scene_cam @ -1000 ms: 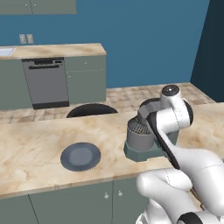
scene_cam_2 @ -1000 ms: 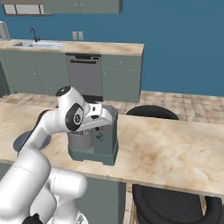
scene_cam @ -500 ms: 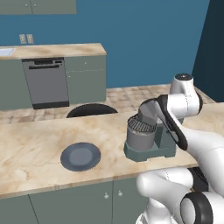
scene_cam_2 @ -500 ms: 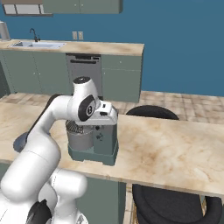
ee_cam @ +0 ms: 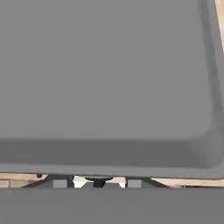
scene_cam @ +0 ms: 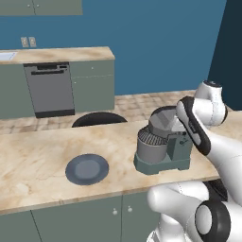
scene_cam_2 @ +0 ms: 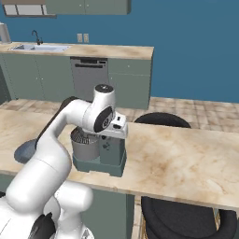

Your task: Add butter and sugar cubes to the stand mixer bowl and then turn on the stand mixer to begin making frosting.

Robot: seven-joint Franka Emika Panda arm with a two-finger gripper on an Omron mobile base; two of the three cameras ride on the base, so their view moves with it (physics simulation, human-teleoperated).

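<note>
Stand mixer [scene_cam: 166,144] sits on the marble counter [scene_cam: 38,165], right of the middle in the left base view, dark grey-green with flat base and bulky head. Stand mixer bowl [scene_cam: 150,147] is seated on the mixer's base under the head, plain grey metal, ribbed near the top. Dark round plate [scene_cam: 87,169] lies flat on the counter well to the left of the mixer, apart from it. Can't make out any butter or sugar cubes on the plate or in the bowl, too small or hidden. White arm bends over the mixer's head from the right in the left base view; in the right base view its wrist sits right on top of the mixer [scene_cam_2: 103,154], hand low against the head. Gripper [ee_cam: 98,183] shows as two small dark tips at the bottom of the hand view, pressed close to a flat grey mixer surface; jaws partly apart, can't tell if they hold anything. Dishwasher [scene_cam: 49,90] and back counter stand behind, black stool [scene_cam_2: 161,120] just past the counter
</note>
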